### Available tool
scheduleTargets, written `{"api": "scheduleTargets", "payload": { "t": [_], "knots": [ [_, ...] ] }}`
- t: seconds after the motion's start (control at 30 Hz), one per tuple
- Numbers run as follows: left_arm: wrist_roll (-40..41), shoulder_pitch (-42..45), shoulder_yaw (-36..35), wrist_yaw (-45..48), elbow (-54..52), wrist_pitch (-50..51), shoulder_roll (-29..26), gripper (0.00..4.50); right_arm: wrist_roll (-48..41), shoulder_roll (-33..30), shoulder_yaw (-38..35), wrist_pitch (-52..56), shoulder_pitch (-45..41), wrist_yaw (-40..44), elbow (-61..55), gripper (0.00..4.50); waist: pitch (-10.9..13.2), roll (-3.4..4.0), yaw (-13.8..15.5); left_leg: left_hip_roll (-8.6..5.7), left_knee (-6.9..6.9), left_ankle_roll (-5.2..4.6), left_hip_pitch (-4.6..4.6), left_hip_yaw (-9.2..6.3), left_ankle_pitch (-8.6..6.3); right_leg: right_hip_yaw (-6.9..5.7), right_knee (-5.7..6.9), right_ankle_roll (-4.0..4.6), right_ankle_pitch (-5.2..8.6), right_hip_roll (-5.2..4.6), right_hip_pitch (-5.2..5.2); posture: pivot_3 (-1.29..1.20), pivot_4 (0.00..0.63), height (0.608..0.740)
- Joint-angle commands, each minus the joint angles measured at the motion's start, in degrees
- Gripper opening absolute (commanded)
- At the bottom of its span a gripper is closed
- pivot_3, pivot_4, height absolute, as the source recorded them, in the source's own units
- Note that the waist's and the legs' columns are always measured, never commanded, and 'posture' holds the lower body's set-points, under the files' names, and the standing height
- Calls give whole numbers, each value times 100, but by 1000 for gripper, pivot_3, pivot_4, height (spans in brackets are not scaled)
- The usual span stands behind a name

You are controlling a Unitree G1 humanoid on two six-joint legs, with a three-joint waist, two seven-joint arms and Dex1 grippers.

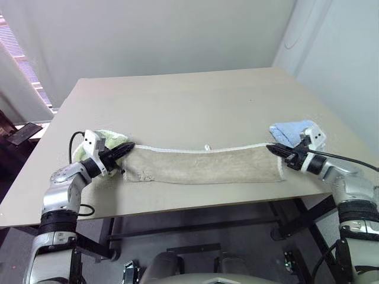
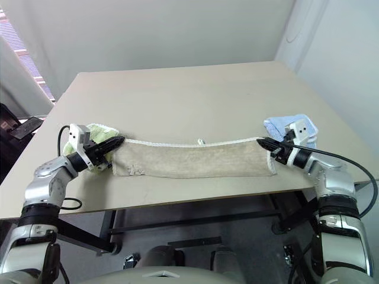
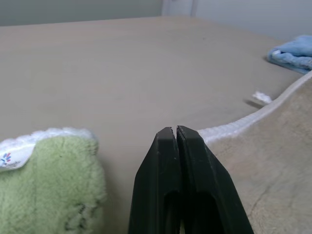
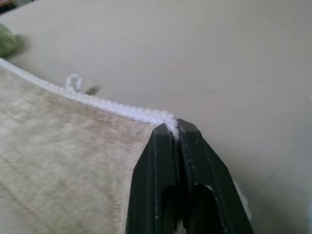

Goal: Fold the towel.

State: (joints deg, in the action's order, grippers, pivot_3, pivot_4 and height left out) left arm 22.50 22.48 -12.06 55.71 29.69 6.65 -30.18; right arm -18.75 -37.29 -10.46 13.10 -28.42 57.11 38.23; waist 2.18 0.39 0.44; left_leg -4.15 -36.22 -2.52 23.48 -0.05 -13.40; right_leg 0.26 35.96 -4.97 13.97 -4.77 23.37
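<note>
The beige terry towel (image 1: pixel 204 165) with white corded edging is stretched in a long strip near the table's (image 1: pixel 189 100) front edge. The left gripper (image 1: pixel 125 148) and right gripper (image 1: pixel 273 150) are each clamped tight on an end corner.

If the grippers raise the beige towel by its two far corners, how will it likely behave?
Likely floppy: the towel lies limp in a long band on the table. Held between the left gripper and the right gripper, its middle would probably sag. The terry pile and corded edge should resist slipping.
</note>
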Motion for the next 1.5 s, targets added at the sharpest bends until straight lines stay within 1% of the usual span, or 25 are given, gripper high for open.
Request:
{"api": "scheduleTargets", "payload": {
  "t": [0.03,0.13,0.17,0.23,0.27,0.3,0.4,0.43,0.53,0.57,0.6,0.63,0.73,0.83,0.87,0.93,1.07,1.1,1.2,1.27,1.37,1.5],
  "knots": [
    [-85,204,57,69,144,-212,53,0,205,121,53,-354,-422,-184,422,21,0,0,-3,0,0,0,0,0,0,0,1,0,0,1,0,0,0,736],
    [-72,150,104,166,68,-173,89,0,237,168,51,-418,-581,-184,658,21,0,0,-10,0,-2,0,-1,0,0,0,3,1,0,1,-1,0,0,736],
    [-53,123,115,192,30,-137,95,471,224,171,49,-409,-608,-116,686,0,0,0,-11,0,-3,0,-1,0,0,0,4,1,1,1,-2,0,0,736],
    [-27,75,118,212,-26,-109,101,977,174,178,16,-336,-646,-28,707,478,0,0,-13,0,-6,0,-1,0,0,0,5,1,0,0,-4,0,0,736],
    [-17,60,114,211,-49,-93,101,1336,156,181,-2,-306,-662,-11,710,707,0,0,-16,0,-7,0,-1,0,0,0,5,1,0,0,-4,0,0,736],
    [-1,47,101,211,-71,-78,96,1678,129,184,-15,-267,-669,22,689,1015,0,0,-19,0,-7,0,-1,-1,0,0,5,1,0,0,-4,0,0,736],
    [11,35,34,141,-65,-117,76,2835,76,194,-41,-164,-668,78,593,2182,0,0,-19,0,-7,0,-1,0,0,0,7,1,0,0,-3,0,0,736],
    [13,43,12,119,-46,-129,66,3129,70,193,-45,-144,-676,85,582,2477,0,0,-19,0,-7,0,-2,-1,0,0,8,1,0,0,-3,0,0,736],
    [-36,89,-40,2,39,-245,53,4270,65,202,-66,-163,-722,25,591,3668,0,0,-20,0,-7,0,-2,-1,0,0,9,1,0,0,-3,0,0,736],
    [-50,130,-81,-84,69,-305,57,4500,89,208,-92,-217,-766,-95,616,3982,0,0,-19,0,-7,0,-2,0,0,0,9,1,0,0,-3,0,0,736],
    [-31,172,-139,-163,60,-367,66,4500,136,216,-140,-342,-840,-309,675,4390,0,1,-20,0,-7,0,-2,-1,0,0,10,1,0,0,-3,0,0,736],
    [11,201,-201,-217,35,-416,81,4500,153,224,-197,-441,-904,-492,726,4451,0,1,-25,0,-8,0,-3,-1,0,0,11,1,0,0,-3,0,0,736],
    [252,243,-392,-248,-142,-265,64,4500,63,198,-361,-485,-1000,-801,677,4451,0,1,-26,0,-7,1,-3,0,0,0,13,1,0,1,-2,0,0,736],
    [501,199,-508,-164,-417,-2,4,4500,-211,178,-607,-135,-1003,-874,371,4451,-1,0,-26,0,-7,1,-4,-1,1,0,13,0,-1,2,-2,0,0,736],
    [592,126,-494,-83,-610,142,-23,4500,-354,153,-710,144,-975,-896,228,4451,-1,0,-21,0,-6,1,-3,-1,1,0,12,0,-1,2,-2,0,0,736],
    [754,-61,-427,100,-1030,410,-73,4500,-664,48,-888,1043,-900,-989,-66,4451,-1,0,-20,0,-6,0,-2,-1,1,0,10,0,-1,1,-3,0,0,736],
    [934,-399,-277,264,-1823,810,-115,4500,-1493,-363,-1399,3541,-617,-1263,-672,4451,-1,0,22,0,-2,0,-1,-1,0,1,7,3,1,-3,-2,0,0,736],
    [999,-489,-237,298,-2042,927,-115,4500,-1722,-476,-1583,4136,-561,-1344,-744,4451,-1,1,29,0,-2,0,-1,-1,0,1,6,4,2,-3,-2,0,0,736],
    [1057,-768,-39,449,-2602,1126,-129,4500,-2536,-745,-2434,5840,-401,-1549,-848,4451,-1,1,29,1,-2,-1,1,-1,0,1,4,13,7,-5,-3,0,0,736],
    [1013,-889,99,464,-2824,1161,-103,4500,-2843,-778,-2790,6518,-66,-1642,-1194,4451,-2,2,27,1,-2,-1,1,-1,0,1,3,14,8,-6,-5,0,0,736],
    [971,-956,260,414,-2903,1173,5,4500,-3120,-587,-3281,7197,478,-1937,-1800,4451,-4,3,29,4,-3,-2,-2,-1,0,-1,4,14,8,-5,-11,0,0,736],
    [826,-1007,515,484,-2889,1096,45,4500,-3259,-133,-3776,7623,935,-2378,-2399,4451,-5,5,3,3,-10,-4,-7,1,1,-1,4,12,8,-4,-17,0,0,736]
  ]
}}
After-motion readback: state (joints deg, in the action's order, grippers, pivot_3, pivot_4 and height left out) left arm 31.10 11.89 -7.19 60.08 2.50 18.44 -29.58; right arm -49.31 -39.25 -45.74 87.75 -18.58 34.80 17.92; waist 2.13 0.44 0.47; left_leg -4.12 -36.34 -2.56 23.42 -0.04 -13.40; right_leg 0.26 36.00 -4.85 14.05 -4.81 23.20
